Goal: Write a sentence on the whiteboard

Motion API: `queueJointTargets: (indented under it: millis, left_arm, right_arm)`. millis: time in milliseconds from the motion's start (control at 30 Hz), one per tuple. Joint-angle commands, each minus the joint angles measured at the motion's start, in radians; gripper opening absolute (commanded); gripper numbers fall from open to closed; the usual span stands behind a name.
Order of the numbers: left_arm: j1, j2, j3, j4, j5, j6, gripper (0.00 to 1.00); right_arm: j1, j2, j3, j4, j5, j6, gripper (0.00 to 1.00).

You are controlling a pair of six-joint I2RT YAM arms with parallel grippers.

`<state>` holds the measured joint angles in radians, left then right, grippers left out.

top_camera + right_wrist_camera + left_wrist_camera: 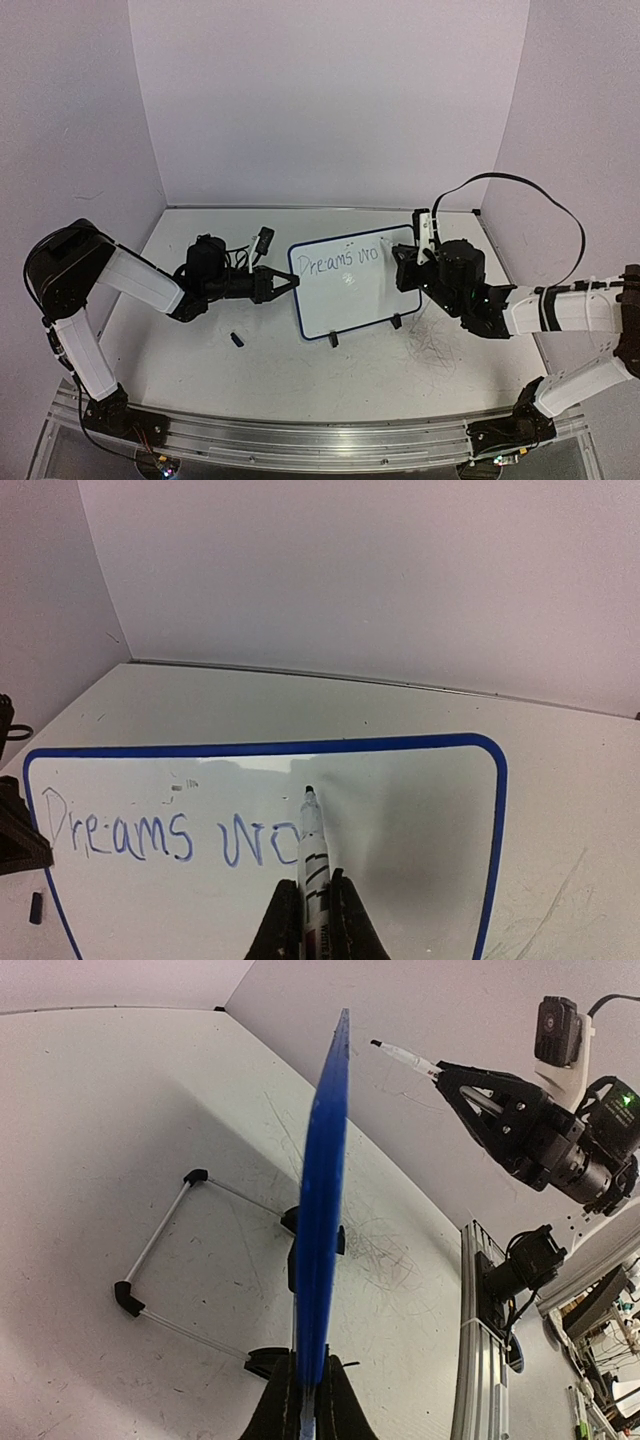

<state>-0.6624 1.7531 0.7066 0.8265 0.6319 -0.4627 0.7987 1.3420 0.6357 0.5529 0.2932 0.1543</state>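
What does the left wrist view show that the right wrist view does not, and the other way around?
Only the left wrist view: the whiteboard seen edge-on, its wire stand on the side away from the marker, and the wrist camera on the right arm. Only the right wrist view: the board's face with the sentence, so far "Dreams wo". Both: the whiteboard and the marker, held in the right claw.
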Motion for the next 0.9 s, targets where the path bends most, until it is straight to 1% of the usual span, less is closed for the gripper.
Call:
queueJointTargets:
  millis: [0, 633, 867]
  left_arm:
    - [-0.013, -0.03, 0.028, -0.032, 0.014, 0.022, 0.0]
    - [-0.013, -0.022, 0.039, -0.041, 0.016, 0.03, 0.0]
    - [-0.013, -0.026, 0.035, -0.046, 0.015, 0.033, 0.0]
  right_arm:
    - [-0.005, 0.02, 0.012, 0.019, -0.007, -0.006, 0.0]
    - [-0.004, 0.054, 0.022, 0.013, -0.018, -0.018, 0.0]
    - [-0.004, 0.061, 0.021, 0.01, 0.006, -0.01, 0.0]
